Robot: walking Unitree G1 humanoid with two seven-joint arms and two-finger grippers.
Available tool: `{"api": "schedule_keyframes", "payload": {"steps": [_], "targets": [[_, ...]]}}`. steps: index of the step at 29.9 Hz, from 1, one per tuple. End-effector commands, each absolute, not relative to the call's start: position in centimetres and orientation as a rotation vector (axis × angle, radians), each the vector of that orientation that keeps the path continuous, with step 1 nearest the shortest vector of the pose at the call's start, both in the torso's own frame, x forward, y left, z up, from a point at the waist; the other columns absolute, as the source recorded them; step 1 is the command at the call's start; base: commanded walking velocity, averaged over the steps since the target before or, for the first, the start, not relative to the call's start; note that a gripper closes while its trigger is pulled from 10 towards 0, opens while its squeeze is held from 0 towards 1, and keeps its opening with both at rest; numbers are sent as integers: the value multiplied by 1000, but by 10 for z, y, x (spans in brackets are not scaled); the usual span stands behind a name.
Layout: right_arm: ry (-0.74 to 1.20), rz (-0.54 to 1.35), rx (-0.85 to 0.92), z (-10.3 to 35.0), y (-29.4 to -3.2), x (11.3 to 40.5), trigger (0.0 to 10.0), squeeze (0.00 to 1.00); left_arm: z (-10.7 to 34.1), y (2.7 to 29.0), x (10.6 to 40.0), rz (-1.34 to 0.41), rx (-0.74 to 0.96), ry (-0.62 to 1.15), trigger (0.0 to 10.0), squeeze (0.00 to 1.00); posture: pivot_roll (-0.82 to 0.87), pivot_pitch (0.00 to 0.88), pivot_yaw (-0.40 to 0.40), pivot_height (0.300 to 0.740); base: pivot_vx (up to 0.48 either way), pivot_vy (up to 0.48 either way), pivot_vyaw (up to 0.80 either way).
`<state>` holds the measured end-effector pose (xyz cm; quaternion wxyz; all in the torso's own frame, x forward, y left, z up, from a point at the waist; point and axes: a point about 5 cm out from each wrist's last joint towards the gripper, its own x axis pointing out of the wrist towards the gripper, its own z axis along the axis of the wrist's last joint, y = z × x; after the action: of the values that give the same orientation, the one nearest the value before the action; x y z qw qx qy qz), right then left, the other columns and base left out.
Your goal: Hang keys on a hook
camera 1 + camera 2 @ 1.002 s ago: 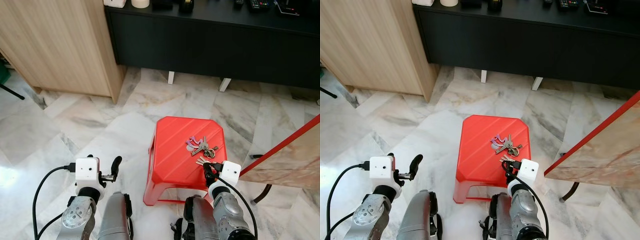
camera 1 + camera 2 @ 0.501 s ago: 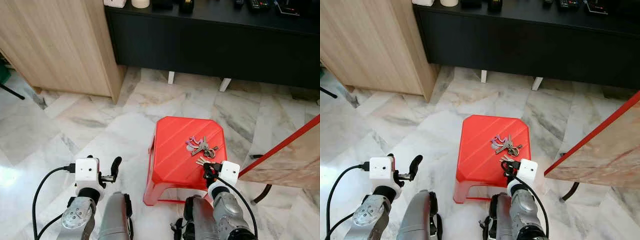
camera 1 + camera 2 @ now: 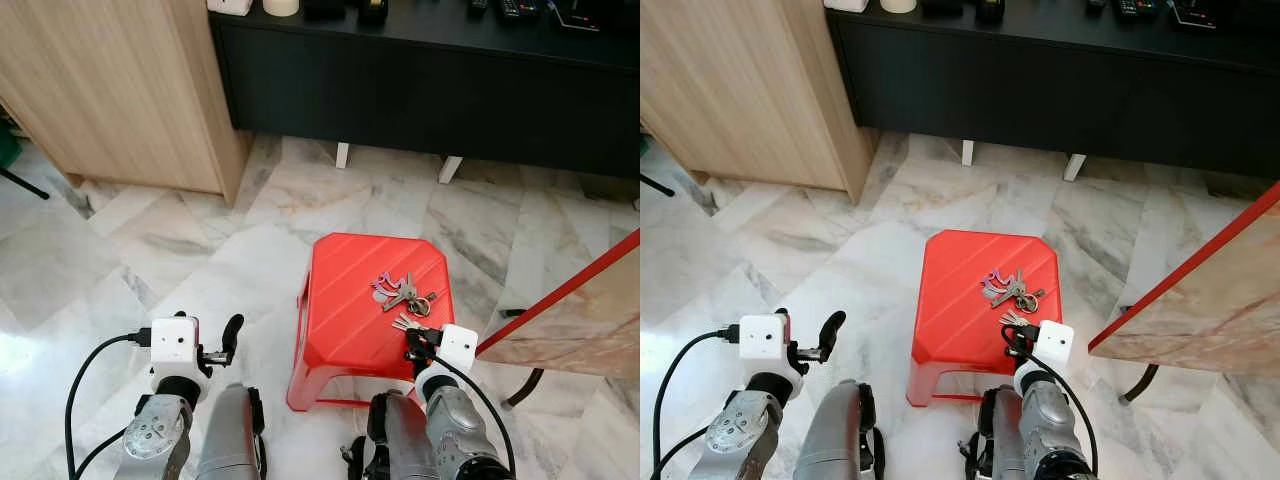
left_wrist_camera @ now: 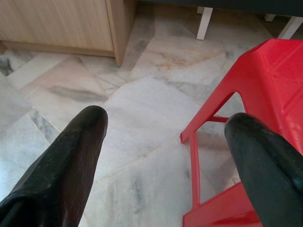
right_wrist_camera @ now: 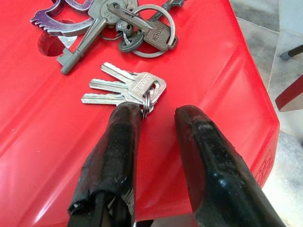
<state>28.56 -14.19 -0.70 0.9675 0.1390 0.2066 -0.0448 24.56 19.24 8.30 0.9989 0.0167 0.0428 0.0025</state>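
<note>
A red plastic stool (image 3: 350, 300) stands on the marble floor just ahead of me. Two bunches of keys lie on its top. The bigger bunch (image 3: 405, 292) has a purple tag and a large ring. A small set of three silver keys (image 5: 135, 87) lies closer to me. My right gripper (image 5: 158, 113) is low over the stool's near right edge and is open with nothing between its fingers. One fingertip (image 5: 125, 113) touches the small set's ring. My left gripper (image 4: 168, 127) hangs open over the floor, left of the stool.
A low black cabinet (image 3: 420, 90) on white legs runs along the back. A wooden cabinet (image 3: 110, 90) stands at the back left. A marble table top with a red edge (image 3: 580, 310) juts in at the right, close to the stool.
My right gripper has edged slightly left at the stool's near edge. Both bunches of keys lie where they were, and the left arm is still.
</note>
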Motion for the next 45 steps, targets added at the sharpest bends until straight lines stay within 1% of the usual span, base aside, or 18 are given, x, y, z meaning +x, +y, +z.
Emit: {"api": "schedule_keyframes", "payload": {"steps": [1, 9, 10, 11, 12, 13, 16, 17, 37, 38, 39, 45], "targets": [[456, -70, 266, -14, -140, 279, 10000, 0, 76, 192, 240, 9, 44, 114, 10000, 0, 128, 271, -63, 622, 0, 0, 0], [462, -70, 271, -16, -138, 277, 10000, 0, 77, 191, 241, 7, 40, 110, 10000, 0, 128, 271, -62, 622, 0, 0, 0], [462, -70, 271, -16, -138, 277, 5882, 0, 77, 191, 241, 7, 40, 110, 10000, 0, 126, 272, -60, 622, 0, 0, 0], [461, -70, 272, -16, -138, 277, 2706, 0, 77, 191, 241, 7, 39, 111, 10000, 0, 126, 273, -61, 622, 0, 0, 0], [461, -70, 272, -16, -138, 277, 2706, 0, 77, 191, 241, 7, 39, 111, 10000, 0, 126, 273, -61, 622, 0, 0, 0], [462, -73, 272, -16, -139, 277, 6157, 0, 76, 191, 240, 7, 40, 113, 10000, 0, 127, 274, -61, 622, 0, 0, 0], [464, -78, 271, -17, -140, 276, 6157, 0, 76, 191, 240, 7, 39, 114, 10000, 0, 127, 274, -61, 622, 0, 0, 0], [466, -83, 269, -17, -141, 276, 10000, 0, 76, 190, 239, 7, 40, 116, 10000, 0, 126, 277, -62, 622, 0, 0, 0], [468, -91, 273, -18, -141, 275, 10000, 0, 75, 190, 235, 10, 39, 124, 10000, 0, 122, 292, -60, 622, 0, 0, 0], [467, -89, 276, -18, -141, 275, 2980, 0, 74, 190, 235, 9, 39, 125, 10000, 0, 121, 294, -60, 622, 0, 0, 0], [465, -85, 277, -18, -141, 275, 0, 0, 74, 190, 235, 9, 38, 126, 10000, 0, 121, 294, -60, 622, 0, 0, 0], [460, -85, 278, -17, -141, 275, 0, 0, 73, 190, 235, 10, 37, 127, 10000, 0, 120, 294, -61, 622, 0, 0, 0]]}}
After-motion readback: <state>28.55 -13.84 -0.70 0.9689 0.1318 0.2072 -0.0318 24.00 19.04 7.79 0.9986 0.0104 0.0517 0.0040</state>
